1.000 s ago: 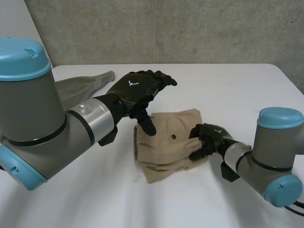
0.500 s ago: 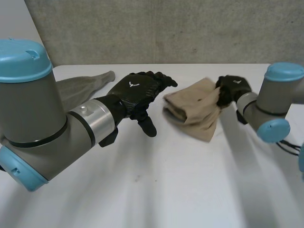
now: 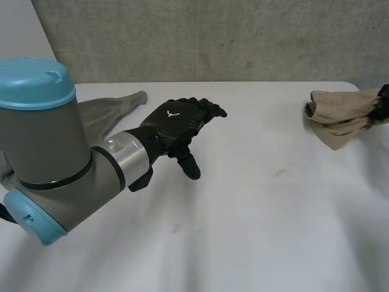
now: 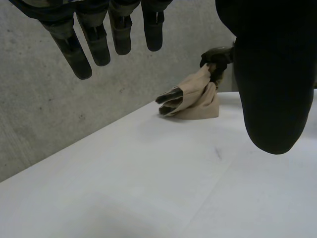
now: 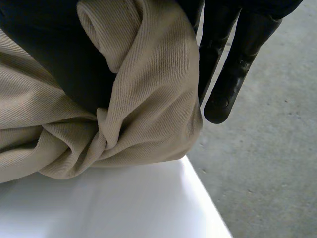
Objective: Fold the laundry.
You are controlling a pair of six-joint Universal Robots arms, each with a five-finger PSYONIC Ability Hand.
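The white table point(image 3: 243, 213) carries a grey-green cloth point(image 3: 115, 106) lying flat at ten o'clock. A bunched tan garment point(image 3: 340, 112) is at two o'clock, by the table's edge.

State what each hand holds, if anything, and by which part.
The right hand clutches the tan garment by a bunched fold at one end. The left hand holds nothing; its fingers are straight.
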